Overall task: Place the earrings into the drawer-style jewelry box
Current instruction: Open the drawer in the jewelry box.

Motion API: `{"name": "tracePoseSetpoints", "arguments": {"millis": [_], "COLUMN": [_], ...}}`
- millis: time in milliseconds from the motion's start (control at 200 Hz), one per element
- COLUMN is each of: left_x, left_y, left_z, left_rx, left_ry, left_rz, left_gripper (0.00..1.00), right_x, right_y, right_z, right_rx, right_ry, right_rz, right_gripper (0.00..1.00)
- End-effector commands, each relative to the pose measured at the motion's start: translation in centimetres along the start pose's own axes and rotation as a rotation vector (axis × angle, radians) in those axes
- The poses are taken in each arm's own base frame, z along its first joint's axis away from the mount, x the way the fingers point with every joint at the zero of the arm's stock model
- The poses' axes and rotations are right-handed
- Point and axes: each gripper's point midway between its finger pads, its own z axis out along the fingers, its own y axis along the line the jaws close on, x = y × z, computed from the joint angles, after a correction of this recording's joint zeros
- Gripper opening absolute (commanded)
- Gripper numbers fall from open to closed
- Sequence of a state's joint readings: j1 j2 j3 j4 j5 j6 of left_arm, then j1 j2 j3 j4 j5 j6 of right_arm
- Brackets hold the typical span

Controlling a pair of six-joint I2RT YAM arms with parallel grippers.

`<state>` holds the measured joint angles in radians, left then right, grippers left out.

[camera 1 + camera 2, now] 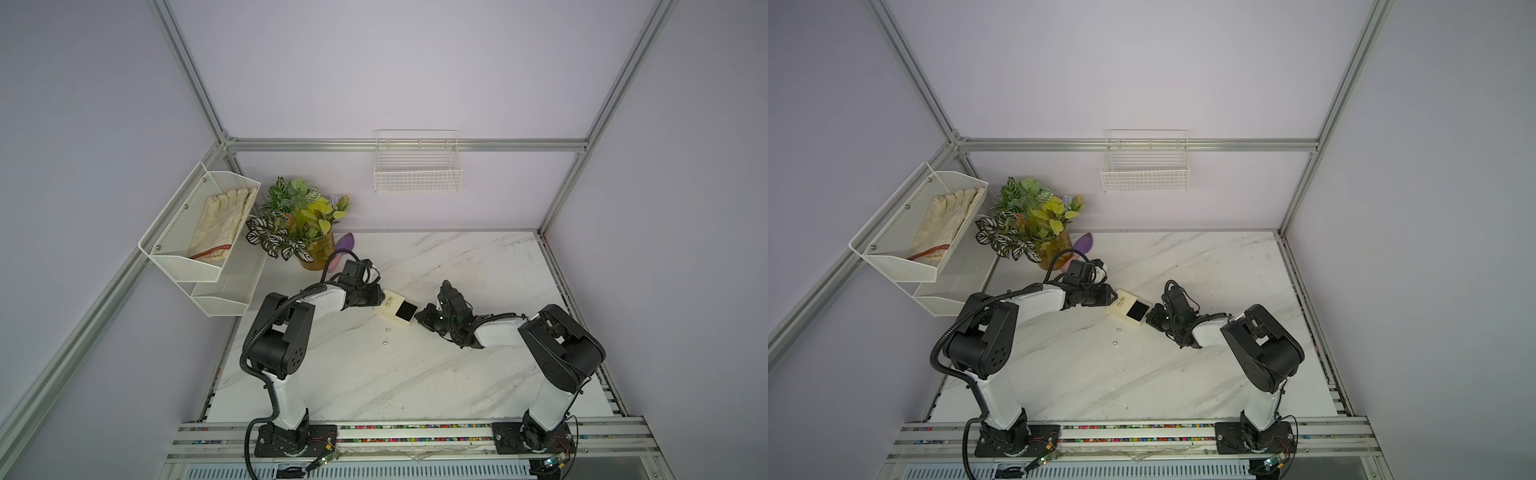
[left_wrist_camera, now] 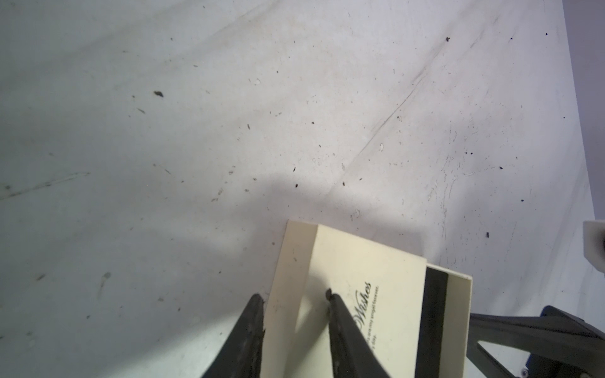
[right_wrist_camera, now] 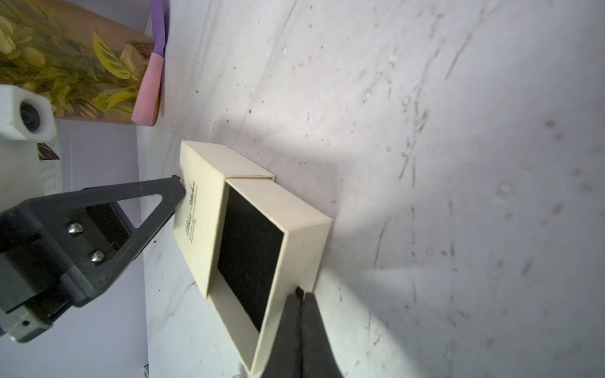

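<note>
bracing looked like the reason for the left fingers (image 2: 252, 327): you had them closed on the back end of the drawer-style jewelry box (image 1: 388, 306), one along its side wall and one on the lettered top, so that the sleeve would not skid while the tray (image 3: 248, 248) was worked. the right fingers (image 3: 288, 330) were pressed fully together at the tray's front wall, where a pull tab would sit. whether they pinched that tab could not be told from the wrist view. the tray stood well out of the sleeve with its black lining bare and nothing in it. the earrings (image 1: 387, 329) lay loose on the worktop (image 1: 415, 374), near the box on the side toward the arm bases, a little apart from each other and clear of both sets of fingers, as both top views showed. the box looked like matte cream card with crisp square edges, and the lining looked soft and felt-like. the earrings were tiny glossy beads, likely to roll on that smooth marble-patterned surface, so you would have needed a very fine pinch with those dark tapered fingers.
</note>
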<state>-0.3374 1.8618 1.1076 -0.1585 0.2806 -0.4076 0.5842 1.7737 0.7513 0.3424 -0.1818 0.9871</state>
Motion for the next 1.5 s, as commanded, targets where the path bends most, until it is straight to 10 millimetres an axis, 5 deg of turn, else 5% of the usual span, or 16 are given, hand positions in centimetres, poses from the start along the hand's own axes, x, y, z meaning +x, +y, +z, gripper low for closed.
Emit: {"name": "tracePoseSetpoints", "arguments": {"millis": [0,925,1100,1495], "left_x": [1.5,1.4,1.3,0.1], "left_y": [2.4,2.3,2.1,0.6], "left_z": [0.9,0.9,1.0,0.3], "left_rx": [-0.104,-0.099,-0.090,-0.036], "left_ry": [0.055,0.053,0.055,0.033], "left_rz": [-0.003,-0.007,-0.009,-0.012], "left_gripper": [0.33,0.34,0.34,0.39], "right_x": [-0.5,-0.3,-0.7,-2.2], "right_y": [-0.1,-0.8,-0.4,0.3], "right_z": [-0.8,-1.3,-1.8,-5.7], "right_rx": [0.012,0.036,0.024,0.038], "right_ry": [-0.028,-0.028,-0.043,-0.157], "right_rz": [0.008,0.002,-0.005,-0.131], "right_gripper": [0.00,0.00,0.27,0.43]}}
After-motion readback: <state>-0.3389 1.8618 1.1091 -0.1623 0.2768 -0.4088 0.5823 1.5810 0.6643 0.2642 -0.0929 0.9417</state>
